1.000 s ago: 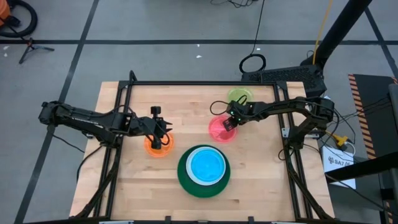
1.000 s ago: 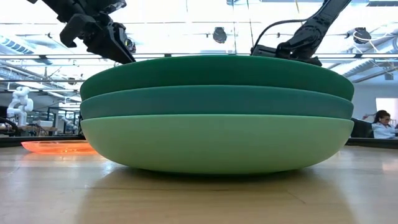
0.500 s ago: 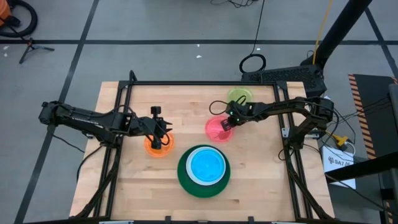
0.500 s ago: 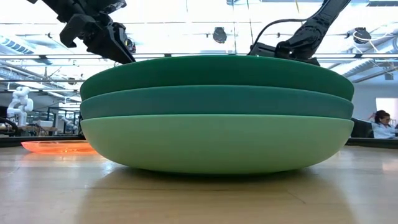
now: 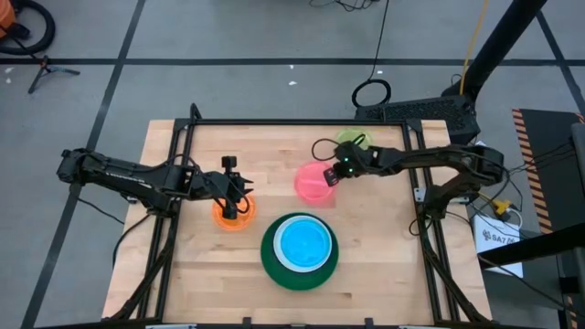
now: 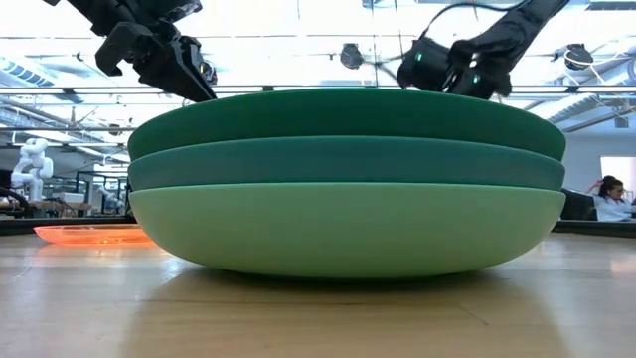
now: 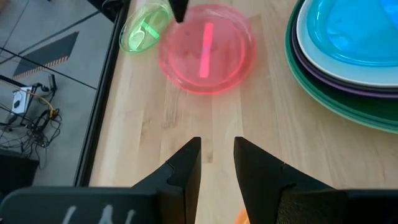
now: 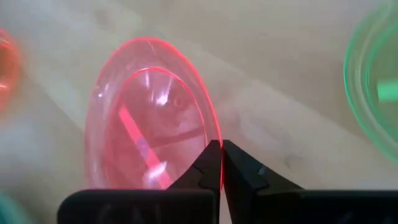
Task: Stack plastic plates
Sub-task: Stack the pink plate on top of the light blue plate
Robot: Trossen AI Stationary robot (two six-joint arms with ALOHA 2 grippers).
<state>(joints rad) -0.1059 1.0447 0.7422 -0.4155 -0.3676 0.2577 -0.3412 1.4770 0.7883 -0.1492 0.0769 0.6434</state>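
The stack of plastic plates (image 5: 274, 270) stands near the table's front middle, green plates below and a translucent blue plate (image 5: 303, 243) on top. My right gripper (image 5: 331, 179) is shut on a translucent pink plate (image 5: 313, 183) behind the stack. A lime plate (image 5: 352, 142) lies flat near the far edge. My left gripper (image 5: 235, 203) hovers open over an orange plate (image 5: 230, 216) that lies flat to the left of the stack. My right gripper pinches the pink plate's rim (image 8: 212, 132) between its two fingers, on the plate's right side. The fingers slant down from the table's right. The plate is tilted, with the held side raised; whether its opposite edge rests on the table I cannot tell.
In the low view the green plates (image 6: 343, 179) fill most of the picture, with the orange plate (image 6: 89, 235) beside them. Bare wood lies left and right of the stack. A black frame (image 5: 174, 164) borders the tabletop.
My right gripper has shut on the pink plate's rim and gone up, tipping its fingers closer to level. The pink plate has come up on the held side and shifted a little toward the table's left and far edge.
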